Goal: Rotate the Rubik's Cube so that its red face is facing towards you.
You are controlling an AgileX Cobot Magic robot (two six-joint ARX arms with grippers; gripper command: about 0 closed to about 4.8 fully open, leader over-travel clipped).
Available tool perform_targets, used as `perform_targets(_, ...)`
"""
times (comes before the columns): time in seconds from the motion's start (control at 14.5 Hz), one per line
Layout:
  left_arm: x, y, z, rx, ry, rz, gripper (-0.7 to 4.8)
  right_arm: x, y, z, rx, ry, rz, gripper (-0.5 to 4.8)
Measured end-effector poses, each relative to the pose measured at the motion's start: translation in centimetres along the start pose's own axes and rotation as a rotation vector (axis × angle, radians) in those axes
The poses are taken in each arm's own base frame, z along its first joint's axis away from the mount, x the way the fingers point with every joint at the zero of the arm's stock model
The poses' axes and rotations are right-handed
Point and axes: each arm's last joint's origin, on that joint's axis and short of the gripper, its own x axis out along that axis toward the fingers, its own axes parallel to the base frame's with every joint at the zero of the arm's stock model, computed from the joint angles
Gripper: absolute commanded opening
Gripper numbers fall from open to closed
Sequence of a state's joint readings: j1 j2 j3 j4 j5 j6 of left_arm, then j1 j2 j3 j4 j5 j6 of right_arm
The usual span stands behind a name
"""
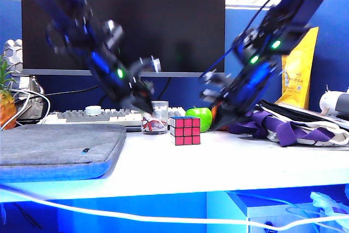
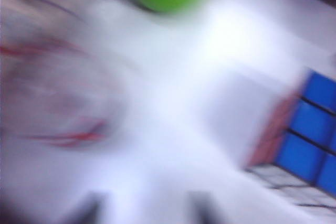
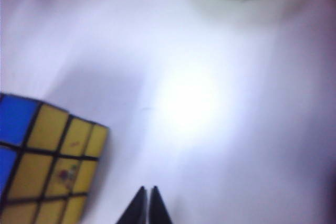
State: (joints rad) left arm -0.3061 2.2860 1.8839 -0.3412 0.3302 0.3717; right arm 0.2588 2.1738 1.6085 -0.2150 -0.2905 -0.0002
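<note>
Exterior view: small Rubik's Cube (image 1: 185,130) on white table (image 1: 229,162), lower centre, red face (image 1: 188,131) already front | left gripper (image 1: 143,103) spread, empty | right gripper (image 3: 146,203) nearly closed, empty | step: moving away from the cube; next: lift both clear without nudging.

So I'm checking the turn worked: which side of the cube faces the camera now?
The red face of the cube: nine pinkish-red squares toward the front camera, with blue on top.
</note>
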Motion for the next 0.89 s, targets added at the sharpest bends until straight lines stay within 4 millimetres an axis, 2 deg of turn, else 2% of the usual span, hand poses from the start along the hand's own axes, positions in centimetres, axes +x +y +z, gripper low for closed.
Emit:
perform_targets(0.14,-2.1,0.3,0.7,-0.01,0.029,0.014,-0.05,-2.2,-0.5,0.9,0.016,-0.002,-0.019,-0.01)
perform_targets(0.21,-3.7,-0.1,0.6,-0.05,0.109,-0.012,-0.05,-4.0,-0.3,1.1,0.037,0.043,-0.01,-0.01)
perform_targets(0.27,-4.5,-0.6,0.5,-0.06,0.158,-0.035,-0.05,-4.9,-0.1,1.2,0.047,0.066,0.008,-0.01)
perform_targets(0.41,-8.0,-2.2,1.9,-0.067,0.201,-0.093,-0.05,-8.4,1.4,1.9,0.032,0.055,0.058,-0.01)
perform_targets(0.55,-11.7,-4.1,3.9,-0.035,0.144,-0.075,-0.05,-12.9,3.7,2.4,-0.034,-0.04,0.078,-0.01)
perform_targets(0.69,-13.6,-6.8,4.1,0.002,0.137,-0.086,-0.05,-16.0,5.5,0.3,-0.048,-0.058,0.097,-0.01)
perform_targets(0.76,-14.2,-9.0,3.3,0.006,0.172,-0.079,-0.05,-17.6,6.1,-1.5,-0.034,-0.076,0.1,-0.01)
perform_targets(0.82,-15.2,-11.5,2.3,0.022,0.181,-0.004,-0.05,-20.1,7.1,-3.9,-0.026,-0.145,0.099,-0.01)
perform_targets(0.89,-15.9,-13.1,1.7,0.023,0.153,0.016,-0.05,-22.0,7.5,-5.6,-0.023,-0.229,0.097,-0.01)
